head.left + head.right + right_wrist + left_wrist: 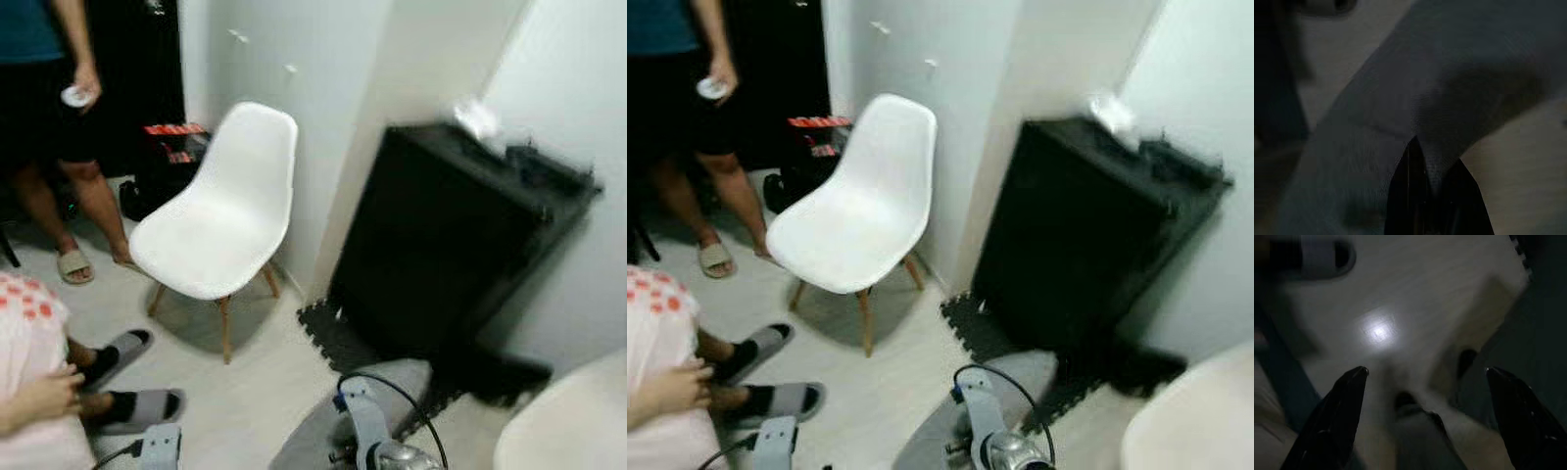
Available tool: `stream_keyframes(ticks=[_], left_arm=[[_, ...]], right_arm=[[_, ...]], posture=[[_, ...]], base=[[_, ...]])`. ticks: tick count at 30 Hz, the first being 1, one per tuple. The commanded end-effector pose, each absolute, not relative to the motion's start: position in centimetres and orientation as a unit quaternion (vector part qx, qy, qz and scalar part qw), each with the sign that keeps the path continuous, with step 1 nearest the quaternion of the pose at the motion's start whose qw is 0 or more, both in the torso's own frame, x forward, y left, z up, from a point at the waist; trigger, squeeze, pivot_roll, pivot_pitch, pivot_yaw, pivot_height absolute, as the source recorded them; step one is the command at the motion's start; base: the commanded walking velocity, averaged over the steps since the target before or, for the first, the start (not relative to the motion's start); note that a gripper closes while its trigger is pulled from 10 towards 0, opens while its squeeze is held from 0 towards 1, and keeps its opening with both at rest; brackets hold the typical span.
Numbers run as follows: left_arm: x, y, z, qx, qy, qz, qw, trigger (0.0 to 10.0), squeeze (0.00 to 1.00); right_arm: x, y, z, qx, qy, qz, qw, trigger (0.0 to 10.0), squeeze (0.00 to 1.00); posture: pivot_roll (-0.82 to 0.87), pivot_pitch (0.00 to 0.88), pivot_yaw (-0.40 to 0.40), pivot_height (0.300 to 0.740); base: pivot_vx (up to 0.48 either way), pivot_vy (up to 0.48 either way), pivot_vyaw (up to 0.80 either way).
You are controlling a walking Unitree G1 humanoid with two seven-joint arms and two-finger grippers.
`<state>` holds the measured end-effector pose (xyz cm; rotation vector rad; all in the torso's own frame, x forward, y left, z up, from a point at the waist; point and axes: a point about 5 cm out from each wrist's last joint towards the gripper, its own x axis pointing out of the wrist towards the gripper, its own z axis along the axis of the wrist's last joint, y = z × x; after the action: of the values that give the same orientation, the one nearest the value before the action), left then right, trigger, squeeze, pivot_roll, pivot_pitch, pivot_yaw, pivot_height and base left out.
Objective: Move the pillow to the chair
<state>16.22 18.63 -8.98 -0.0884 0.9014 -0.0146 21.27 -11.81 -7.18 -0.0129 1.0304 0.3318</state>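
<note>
A white shell chair (pixel 220 220) on wooden legs stands on the pale floor against the wall, its seat bare. The grey pillow (pixel 312 436) hangs low at the bottom centre, just beyond my right arm (pixel 367 431). In the right wrist view my right gripper (pixel 1432 161) is shut on a fold of the grey pillow fabric (pixel 1449 83). My left gripper (pixel 1426 372) hangs open over the floor, with nothing between its fingers (pixel 1347 401). The chair is ahead and to the left of the pillow.
A person (pixel 59 117) stands at the back left beside the chair, and a seated person's hand (pixel 44 397) and slippered feet (pixel 122 357) are near left. A black cabinet (pixel 451 245) fills the right, with a black foam mat (pixel 338 338) at its foot. A white rounded edge (pixel 573 421) is at the bottom right.
</note>
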Motion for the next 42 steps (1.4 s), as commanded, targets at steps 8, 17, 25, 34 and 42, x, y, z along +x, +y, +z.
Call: stream_keyframes(ticks=[8, 17, 25, 34, 42], left_arm=[[17.2, 17.8, -8.7, 0.003, 0.442, -0.08, 0.894, 10.0, 0.0], [17.6, 17.4, -8.5, 0.001, 0.438, -0.084, 0.895, 10.0, 0.0], [17.6, 17.2, -8.6, -0.024, 0.431, -0.057, 0.9, 10.0, 0.0], [17.7, 17.0, -8.5, -0.035, 0.425, -0.05, 0.903, 10.0, 0.0], [17.7, 16.9, -8.5, -0.043, 0.419, -0.043, 0.906, 10.0, 0.0]], right_arm=[[21.6, -13.2, -7.1, 0.05, 0.477, 0.092, 0.873, 10.0, 0.0], [21.2, -13.5, -7.3, 0.048, 0.483, 0.091, 0.869, 10.0, 0.0], [21.2, -13.4, -7.3, 0.028, 0.485, 0.111, 0.867, 10.0, 0.0], [21.3, -13.6, -7.2, 0.018, 0.486, 0.12, 0.866, 10.0, 0.0], [21.3, -13.7, -7.2, 0.008, 0.487, 0.126, 0.864, 10.0, 0.0]], posture=[[-0.01, 0.0, 0.078, 0.74], [0.01, 0.0, 0.048, 0.74], [0.04, 0.0, 0.003, 0.74], [0.04, 0.0, -0.021, 0.74], [0.05, 0.0, -0.041, 0.74]], base=[[0.0, 0.0, -0.6], [0.0, 0.0, -0.6], [0.0, 0.0, -0.6], [0.0, 0.0, -0.6], [0.0, 0.0, -0.6]])
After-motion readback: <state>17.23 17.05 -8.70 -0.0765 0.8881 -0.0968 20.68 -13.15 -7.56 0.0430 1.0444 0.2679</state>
